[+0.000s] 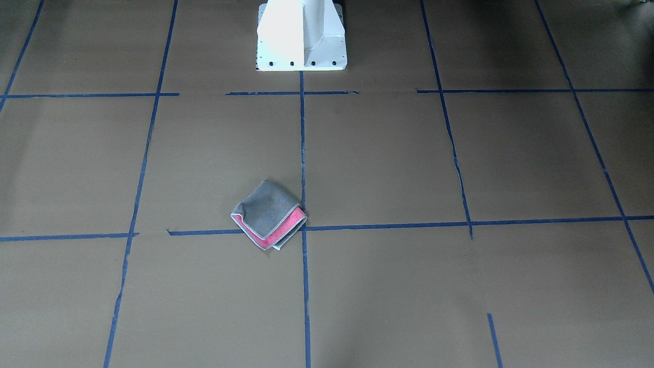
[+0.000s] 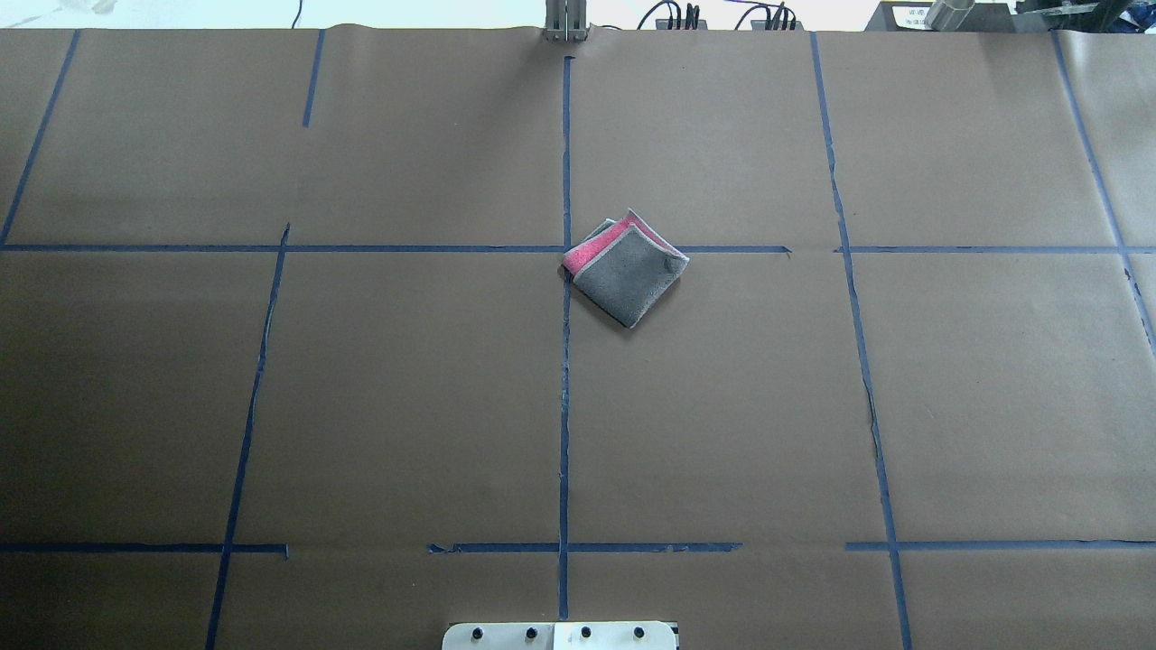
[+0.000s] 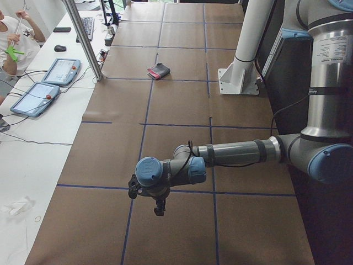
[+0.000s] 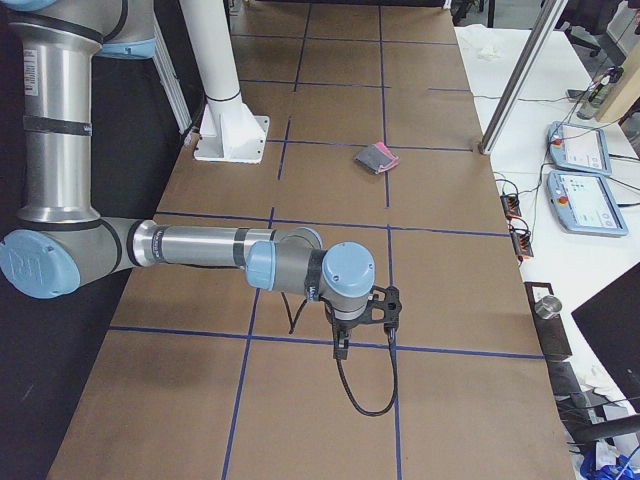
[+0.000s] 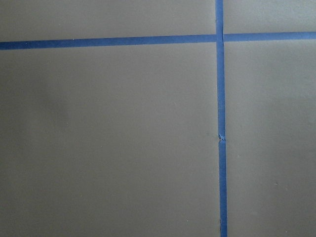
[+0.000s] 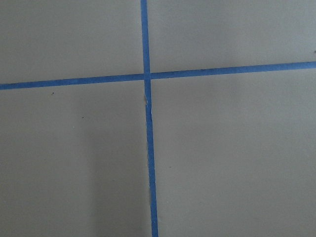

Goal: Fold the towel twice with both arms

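Observation:
The towel (image 2: 628, 271) lies folded into a small square near the table's middle, by a crossing of blue tape lines. Its grey face is up and a pink-red strip shows along one edge. It also shows in the front-facing view (image 1: 268, 214), the left view (image 3: 158, 70) and the right view (image 4: 376, 157). My left gripper (image 3: 160, 207) hangs over the table's left end, far from the towel. My right gripper (image 4: 340, 348) hangs over the right end, equally far. Neither holds anything that I can see; both are open. Both wrist views show only paper and tape.
The table is covered in brown paper (image 2: 406, 406) with a grid of blue tape. The white pedestal base (image 1: 301, 36) stands at the robot's edge. A metal post (image 3: 83, 38) and tablets (image 3: 60, 70) stand on the operators' side, where a person (image 3: 14, 41) sits.

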Controlling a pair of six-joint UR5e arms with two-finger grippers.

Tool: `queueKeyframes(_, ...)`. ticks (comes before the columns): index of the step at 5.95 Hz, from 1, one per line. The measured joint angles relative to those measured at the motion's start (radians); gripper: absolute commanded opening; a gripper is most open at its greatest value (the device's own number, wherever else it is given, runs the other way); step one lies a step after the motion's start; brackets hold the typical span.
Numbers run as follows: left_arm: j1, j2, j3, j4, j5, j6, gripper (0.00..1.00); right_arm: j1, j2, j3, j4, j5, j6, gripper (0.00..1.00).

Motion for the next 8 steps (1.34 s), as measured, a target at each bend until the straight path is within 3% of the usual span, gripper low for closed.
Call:
queueKeyframes(3, 0.000, -0.003, 0.000, 0.000, 0.001, -0.007, 1.00, -0.001, 0.000, -0.081, 0.092, 0.002, 0.008, 1.00)
queueKeyframes(8, 0.000, -0.002, -0.014, -0.001, 0.000, -0.022, 1.00, 0.000, 0.000, -0.086, 0.105, 0.003, 0.011, 1.00)
